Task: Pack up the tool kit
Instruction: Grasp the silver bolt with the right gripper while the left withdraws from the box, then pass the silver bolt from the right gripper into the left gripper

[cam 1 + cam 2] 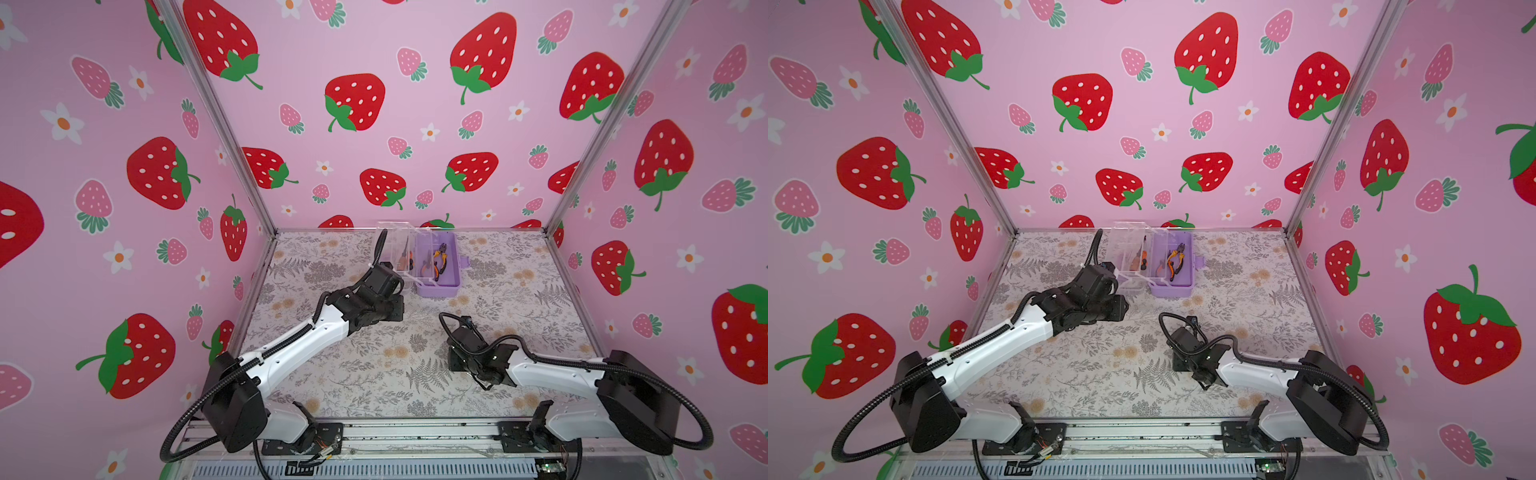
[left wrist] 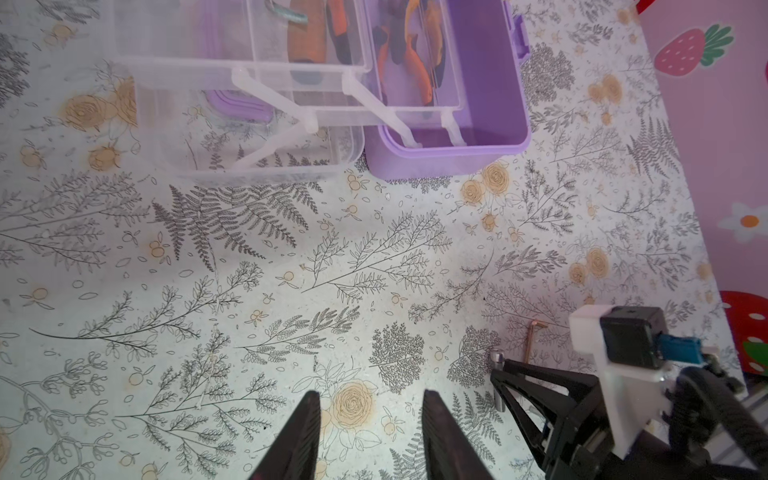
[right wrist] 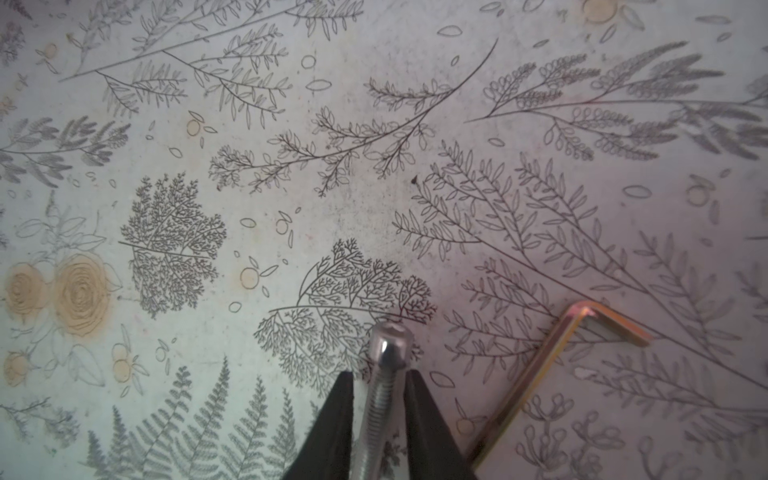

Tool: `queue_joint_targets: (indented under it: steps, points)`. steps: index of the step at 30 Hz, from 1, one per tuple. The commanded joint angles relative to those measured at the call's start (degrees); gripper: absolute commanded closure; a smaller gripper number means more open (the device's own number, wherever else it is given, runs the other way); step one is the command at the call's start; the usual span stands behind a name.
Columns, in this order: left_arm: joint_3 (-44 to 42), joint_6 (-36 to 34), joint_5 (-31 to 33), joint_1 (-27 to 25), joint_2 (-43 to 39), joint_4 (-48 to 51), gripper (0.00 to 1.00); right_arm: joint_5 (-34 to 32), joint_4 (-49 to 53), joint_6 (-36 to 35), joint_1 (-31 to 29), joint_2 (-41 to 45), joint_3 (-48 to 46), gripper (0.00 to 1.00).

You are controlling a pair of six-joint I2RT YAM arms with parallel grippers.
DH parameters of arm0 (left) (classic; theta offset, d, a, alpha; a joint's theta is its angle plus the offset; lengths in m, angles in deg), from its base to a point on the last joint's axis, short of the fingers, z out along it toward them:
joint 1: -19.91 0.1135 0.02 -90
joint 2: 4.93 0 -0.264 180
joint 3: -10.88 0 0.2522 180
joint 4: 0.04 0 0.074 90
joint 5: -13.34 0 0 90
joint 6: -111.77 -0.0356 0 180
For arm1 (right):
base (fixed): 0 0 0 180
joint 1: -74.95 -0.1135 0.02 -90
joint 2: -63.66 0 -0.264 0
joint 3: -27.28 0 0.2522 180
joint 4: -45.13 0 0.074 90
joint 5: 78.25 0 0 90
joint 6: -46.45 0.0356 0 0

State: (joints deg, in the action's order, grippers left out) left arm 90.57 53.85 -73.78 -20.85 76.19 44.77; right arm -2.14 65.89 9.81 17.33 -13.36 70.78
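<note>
The tool kit (image 1: 438, 287) (image 1: 1171, 289) (image 2: 453, 158) is a lilac box standing open at the back, its clear lid (image 1: 392, 239) and clear tray swung out to the left. Orange-handled pliers (image 1: 439, 261) (image 1: 1174, 261) lie in the box, and orange-handled screwdrivers (image 1: 1142, 257) (image 2: 307, 37) lie in the tray. My left gripper (image 2: 372, 401) hovers open and empty in front of the box. My right gripper (image 3: 379, 378) is low over the table, its fingers narrowly straddling a silver bolt (image 3: 388, 345) (image 2: 497, 357) with thin gaps either side.
A brass-coloured hex key (image 3: 552, 365) (image 2: 534, 332) lies on the floral table (image 1: 374, 365) right beside the bolt. Strawberry-print walls enclose the table on three sides; the back wall is close to the box.
</note>
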Motion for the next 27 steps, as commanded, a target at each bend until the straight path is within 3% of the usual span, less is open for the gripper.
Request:
queue_joint_targets:
  steps: [1, 8, 14, 27]
  points:
    - [-0.6, 1.9, -2.3, -0.1, 2.9, -1.4, 0.55, 0.8, -1.9, 0.6, -0.3, -1.6, -0.3, 0.79]
    - [-1.8, 3.8, -6.1, -0.3, 5.0, -4.5, 0.53, 3.9, -9.1, -2.8, -0.2, -2.2, -0.6, 0.9]
    - [-2.8, 6.4, -10.4, -0.6, 6.8, -8.7, 0.43, 7.0, -15.5, -6.8, -0.1, -1.6, -1.2, 0.98]
    - [-4.6, 11.4, -17.9, -3.0, 13.7, -17.5, 0.46, 17.7, -32.9, -8.4, 1.4, 3.9, -8.1, 1.0]
